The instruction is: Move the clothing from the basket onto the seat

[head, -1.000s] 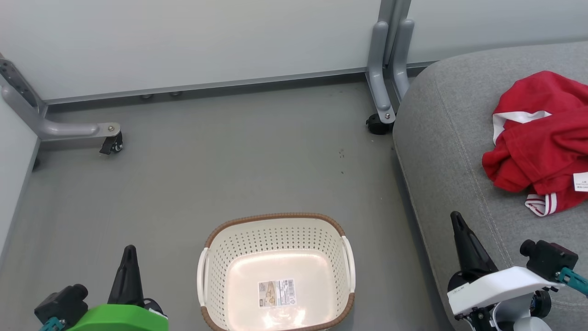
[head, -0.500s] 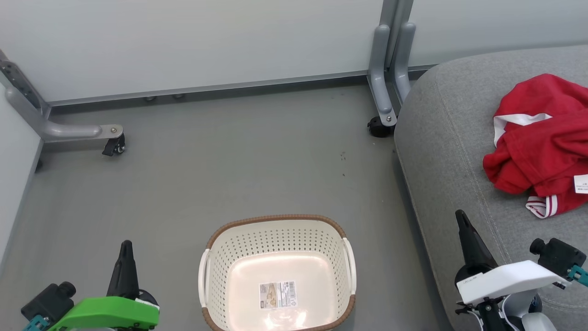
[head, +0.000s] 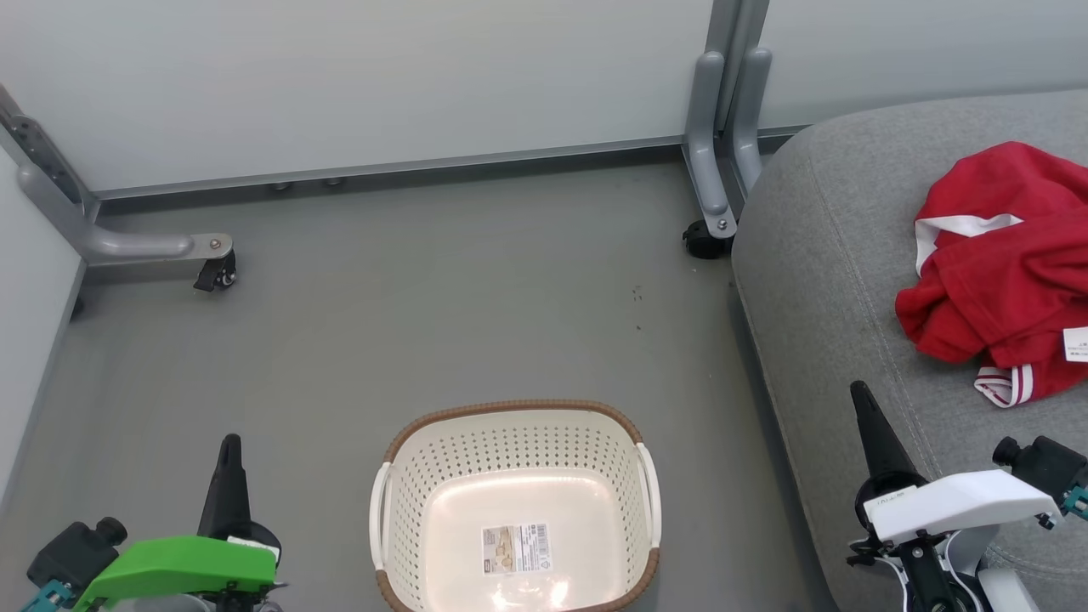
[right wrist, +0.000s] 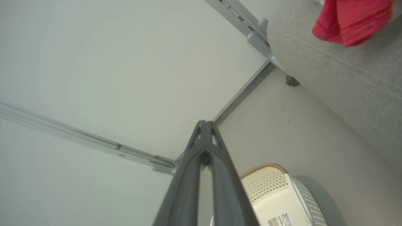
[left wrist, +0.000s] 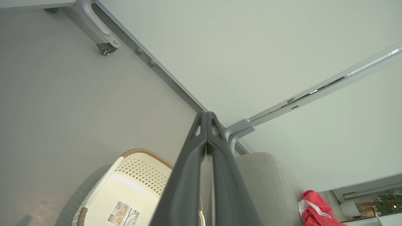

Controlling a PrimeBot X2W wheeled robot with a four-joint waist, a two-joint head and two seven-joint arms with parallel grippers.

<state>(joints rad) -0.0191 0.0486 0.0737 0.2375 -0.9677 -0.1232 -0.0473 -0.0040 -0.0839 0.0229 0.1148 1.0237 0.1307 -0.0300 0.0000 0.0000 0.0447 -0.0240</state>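
The clothing (head: 1003,280) is a red bundle with white trim. It lies on the grey seat (head: 833,280), well apart from the cream basket (head: 510,406) on the floor (head: 425,297). The basket has just a sticker (head: 516,548) on its bottom, so the job looks done. The cloth looks soft, light and floppy, and it should not break or slip much. If it had to be lifted, I think the best place to pinch it is a thick fold on top of the heap, because a thin edge would let the rest hang down and drag. The left fingers (head: 228,484) and the right fingers (head: 875,433) are both pressed tight together and hold nothing. The left ones are above the floor beside the basket. The right ones are over the seat's front edge, near the clothing but not touching it. The head view shows most of the heap, with its small white tag (head: 1075,344) and a striped cuff (head: 1003,382). The left wrist view catches just a red corner, but it shows close up how the fingertips meet with no gap. The right wrist view shows the red cloth's edge lying on the seat from above.
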